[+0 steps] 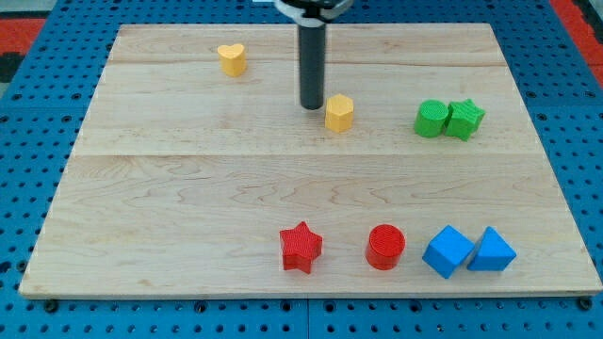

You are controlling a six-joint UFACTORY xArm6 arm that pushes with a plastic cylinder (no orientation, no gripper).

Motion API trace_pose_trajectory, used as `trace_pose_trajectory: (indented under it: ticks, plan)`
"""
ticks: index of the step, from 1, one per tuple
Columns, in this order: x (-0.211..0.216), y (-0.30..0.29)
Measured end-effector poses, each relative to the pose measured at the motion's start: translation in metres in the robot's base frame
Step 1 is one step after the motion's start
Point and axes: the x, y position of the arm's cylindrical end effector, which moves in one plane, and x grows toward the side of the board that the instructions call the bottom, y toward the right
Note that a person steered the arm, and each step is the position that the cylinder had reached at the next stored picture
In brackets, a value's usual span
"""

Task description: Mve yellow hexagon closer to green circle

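The yellow hexagon [339, 113] sits on the wooden board a little above the middle. The green circle [431, 119] lies to its right, about a hand's width away, touching a green star [464, 119] on its own right side. My tip [311, 106] stands just left of the yellow hexagon, close to its left face with a thin gap or light contact; I cannot tell which.
A yellow heart [232, 59] lies at the upper left. Along the bottom are a red star [301, 247], a red circle [385, 247], a blue cube [447, 250] and a blue block [492, 250]. The board's edge [311, 294] borders a blue pegboard.
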Motion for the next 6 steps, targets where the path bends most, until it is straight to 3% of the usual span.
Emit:
trace_pose_trajectory:
  ticks: [1,2,4,6]
  plan:
    - [0.000,0.041]
    - [-0.031,-0.004]
    - [0.030,-0.032]
    - [0.033,0.003]
